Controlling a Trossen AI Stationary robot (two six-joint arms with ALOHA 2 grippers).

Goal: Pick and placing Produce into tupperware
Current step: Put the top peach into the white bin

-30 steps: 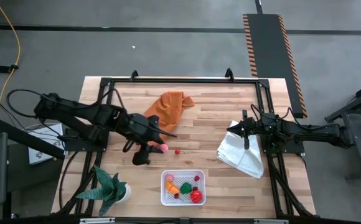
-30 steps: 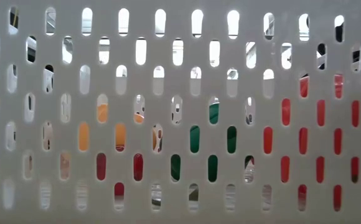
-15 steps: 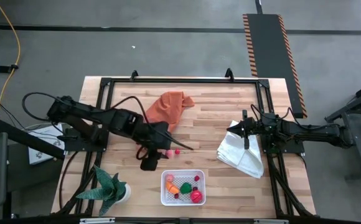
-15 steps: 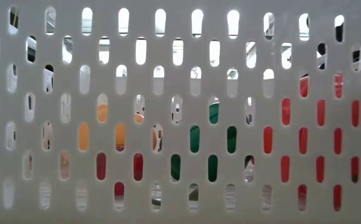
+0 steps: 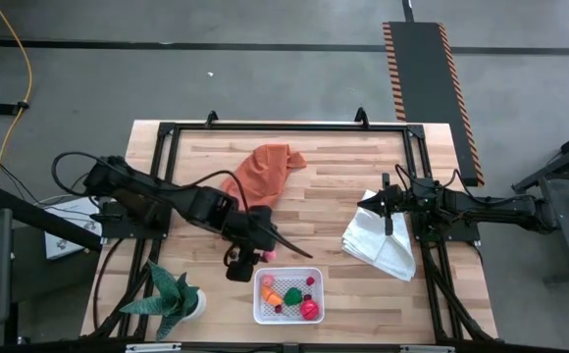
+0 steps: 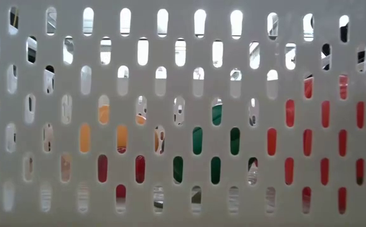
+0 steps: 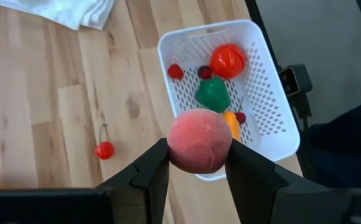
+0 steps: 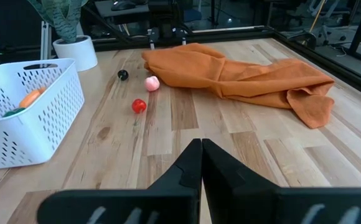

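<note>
Table (image 5: pixel 363 167) | left gripper (image 7: pixel 198 163) clamps peach (image 7: pixel 200 140) above tupperware (image 7: pixel 274 99) rim; right gripper (image 8: pixel 200 163) closed, empty

Left arm reaching, right arm parked

The left arm stretches from the surface's left edge toward the middle of its front edge, wrist bent downward; the left tool (image 7: pixel 198 163) has its two dark fingers (image 7: pixel 150 171) clamped on either side of a round pink piece. The right arm lies stretched in from the surface's right edge, and the right tool (image 8: pixel 201 155) has its fingers pressed together with nothing between them.
</note>
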